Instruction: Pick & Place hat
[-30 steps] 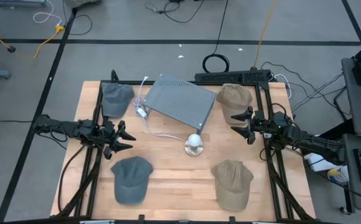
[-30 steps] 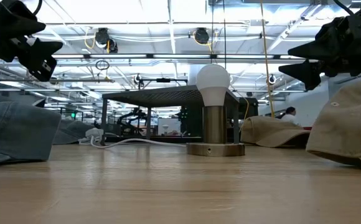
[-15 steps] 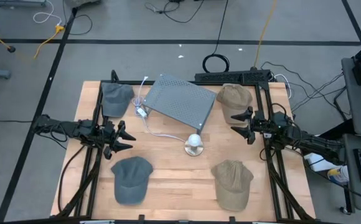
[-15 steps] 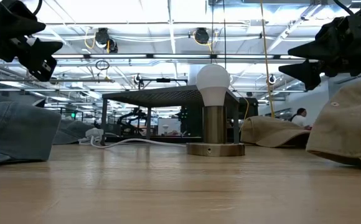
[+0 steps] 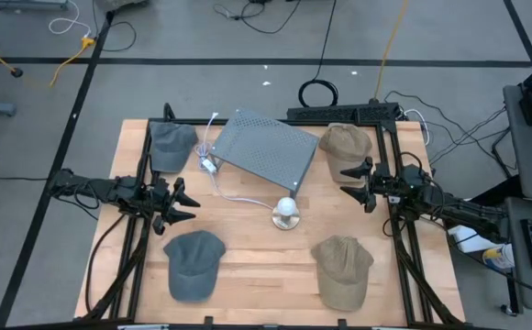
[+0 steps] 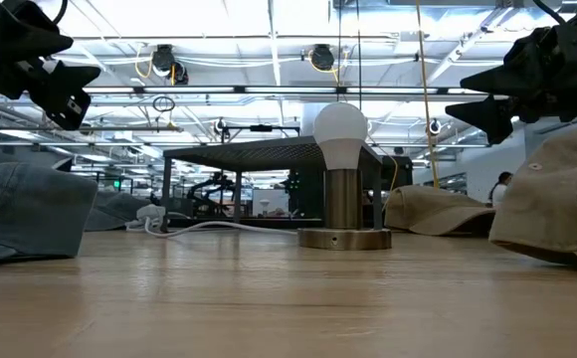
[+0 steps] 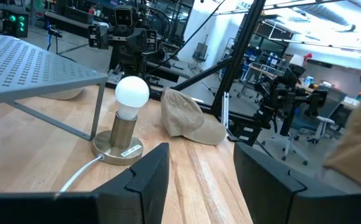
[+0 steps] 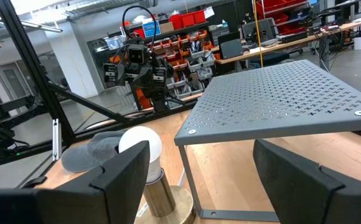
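Four hats lie crown-up on the wooden table. A grey-blue hat (image 5: 172, 145) is at the far left and another grey-blue hat (image 5: 193, 263) at the near left. A tan hat (image 5: 343, 145) is at the far right and another tan hat (image 5: 342, 269) at the near right. My left gripper (image 5: 182, 203) hovers open above the table's left side and points toward the middle. My right gripper (image 5: 353, 181) hovers open on the right side, facing it. Neither has anything between its fingers (image 7: 144, 180) (image 8: 121, 180).
A grey perforated metal stand (image 5: 266, 147) slants across the table's far middle. In front of it a white bulb lamp on a round metal base (image 5: 285, 214) stands with its cable running toward the far left. Black frame rails (image 5: 142, 238) run along both sides of the table.
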Motion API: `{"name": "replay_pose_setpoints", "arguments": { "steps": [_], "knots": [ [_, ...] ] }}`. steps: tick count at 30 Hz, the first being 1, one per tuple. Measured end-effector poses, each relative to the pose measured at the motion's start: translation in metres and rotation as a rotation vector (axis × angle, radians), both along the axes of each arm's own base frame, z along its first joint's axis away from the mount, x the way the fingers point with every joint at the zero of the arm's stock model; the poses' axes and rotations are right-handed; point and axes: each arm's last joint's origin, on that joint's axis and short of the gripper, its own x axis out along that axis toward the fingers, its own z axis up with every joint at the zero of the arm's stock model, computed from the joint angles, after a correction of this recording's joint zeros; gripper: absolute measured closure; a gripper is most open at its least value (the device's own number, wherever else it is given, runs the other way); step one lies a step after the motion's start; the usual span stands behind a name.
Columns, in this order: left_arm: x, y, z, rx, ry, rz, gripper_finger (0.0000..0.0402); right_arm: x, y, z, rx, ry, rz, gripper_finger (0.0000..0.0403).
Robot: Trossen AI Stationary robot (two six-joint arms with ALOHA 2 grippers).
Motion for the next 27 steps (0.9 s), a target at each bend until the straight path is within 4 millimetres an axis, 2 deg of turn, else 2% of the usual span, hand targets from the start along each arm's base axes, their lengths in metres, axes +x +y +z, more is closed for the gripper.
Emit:
{"name": "replay_pose_setpoints", "arguments": {
  "steps": [21, 27],
  "knots": [
    [0.0, 0.001, 0.0, -0.005, -0.001, 0.024, 0.022, 0.0, 0.0, 0.0, 0.0, 0.001, 0.0, 0.0124],
    [-0.005, 0.002, 0.02, -0.009, -0.038, 0.031, 0.022, 0.0, 0.0, 0.0, 0.0, 0.0, 0.0, 0.0124]
  ]
}}
